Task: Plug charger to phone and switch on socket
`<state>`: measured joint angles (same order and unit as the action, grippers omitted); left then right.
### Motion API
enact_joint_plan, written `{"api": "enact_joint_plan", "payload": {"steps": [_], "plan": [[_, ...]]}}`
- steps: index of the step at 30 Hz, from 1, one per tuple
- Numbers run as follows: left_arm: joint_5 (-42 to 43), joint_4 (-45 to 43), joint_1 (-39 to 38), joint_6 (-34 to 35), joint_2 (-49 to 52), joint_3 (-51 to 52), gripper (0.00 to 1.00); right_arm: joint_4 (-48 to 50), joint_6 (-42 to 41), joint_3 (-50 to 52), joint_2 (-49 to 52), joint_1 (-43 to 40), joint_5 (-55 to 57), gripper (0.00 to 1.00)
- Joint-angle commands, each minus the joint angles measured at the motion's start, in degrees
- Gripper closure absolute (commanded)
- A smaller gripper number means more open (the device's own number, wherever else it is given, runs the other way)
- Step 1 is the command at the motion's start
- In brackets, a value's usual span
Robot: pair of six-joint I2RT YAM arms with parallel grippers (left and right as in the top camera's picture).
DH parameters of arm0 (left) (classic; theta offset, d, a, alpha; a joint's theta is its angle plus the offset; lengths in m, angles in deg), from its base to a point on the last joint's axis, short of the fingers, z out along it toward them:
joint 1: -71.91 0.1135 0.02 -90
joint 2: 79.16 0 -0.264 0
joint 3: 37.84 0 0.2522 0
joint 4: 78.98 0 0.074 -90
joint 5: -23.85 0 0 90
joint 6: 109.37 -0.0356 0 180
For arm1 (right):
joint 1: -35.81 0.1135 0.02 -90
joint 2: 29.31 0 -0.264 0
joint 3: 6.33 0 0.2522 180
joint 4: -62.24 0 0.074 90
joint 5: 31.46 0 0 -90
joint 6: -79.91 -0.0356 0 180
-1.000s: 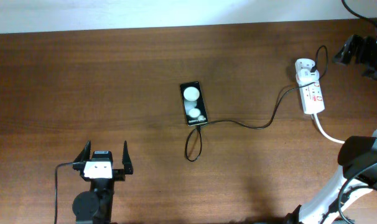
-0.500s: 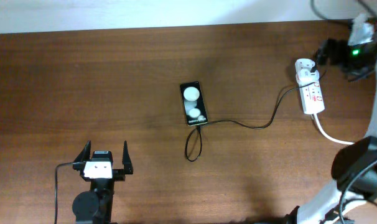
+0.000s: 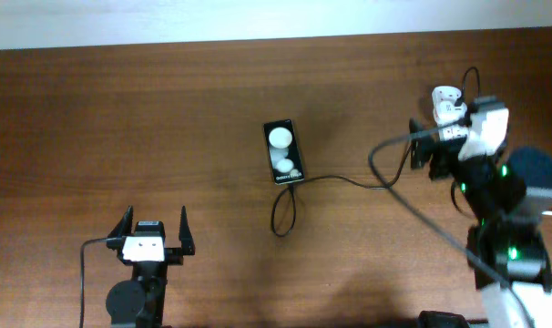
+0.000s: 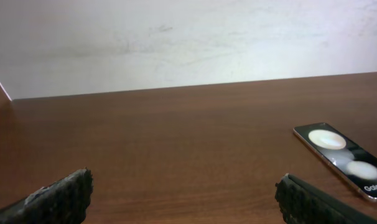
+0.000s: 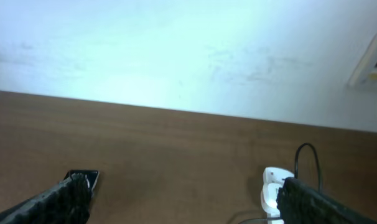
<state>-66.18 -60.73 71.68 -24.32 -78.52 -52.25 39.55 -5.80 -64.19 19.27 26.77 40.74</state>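
Note:
The phone (image 3: 283,151) lies face up mid-table, with two white circles on its face. The thin black charger (image 3: 349,179) runs from the phone's near end, loops once, and goes right toward the socket. Whether its tip is seated in the phone I cannot tell. The socket (image 3: 446,100) shows only its white adapter end; my right arm covers the rest. My right gripper (image 3: 437,157) hovers open and empty over the socket area. The right wrist view shows the gripper (image 5: 188,202), the phone (image 5: 89,178) and the socket (image 5: 272,186). My left gripper (image 3: 155,217) is open and empty near the front left; its wrist view (image 4: 188,205) shows the phone (image 4: 344,158).
A blurred grey robot cable (image 3: 422,214) crosses from my right arm toward the front right. A white wall (image 5: 176,50) rises beyond the table's far edge. Bare brown table (image 3: 121,118) lies left of the phone.
My right arm has swung in from the far right edge and now hangs over the socket, hiding most of it and its white cord. The left arm, phone and charger have not moved.

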Motion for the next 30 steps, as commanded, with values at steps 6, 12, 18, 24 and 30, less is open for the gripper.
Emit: {"api": "enact_joint_plan", "payload": {"steps": [6, 12, 18, 24, 30], "plan": [[0.63, 0.33, 0.31, -0.31, -0.35, 0.11, 0.01, 20.24, -0.31, 30.4, -24.26, 0.48, 0.09, 0.01], [0.63, 0.33, 0.31, -0.31, -0.35, 0.11, 0.01, 20.74, -0.31, 41.79, -39.91, 5.42, 8.57, 0.01], [0.63, 0.33, 0.31, -0.31, -0.35, 0.11, 0.01, 10.16, -0.76, 43.78, -48.39, 8.57, 14.03, 0.01], [0.63, 0.33, 0.31, -0.31, -0.35, 0.11, 0.01, 4.57, -0.74, 43.78, -48.39, 8.61, 15.06, 0.01], [0.63, 0.33, 0.31, -0.31, -0.33, 0.11, 0.01, 4.35, -4.0, 43.78, -48.39, 8.66, 19.34, 0.01]]}}
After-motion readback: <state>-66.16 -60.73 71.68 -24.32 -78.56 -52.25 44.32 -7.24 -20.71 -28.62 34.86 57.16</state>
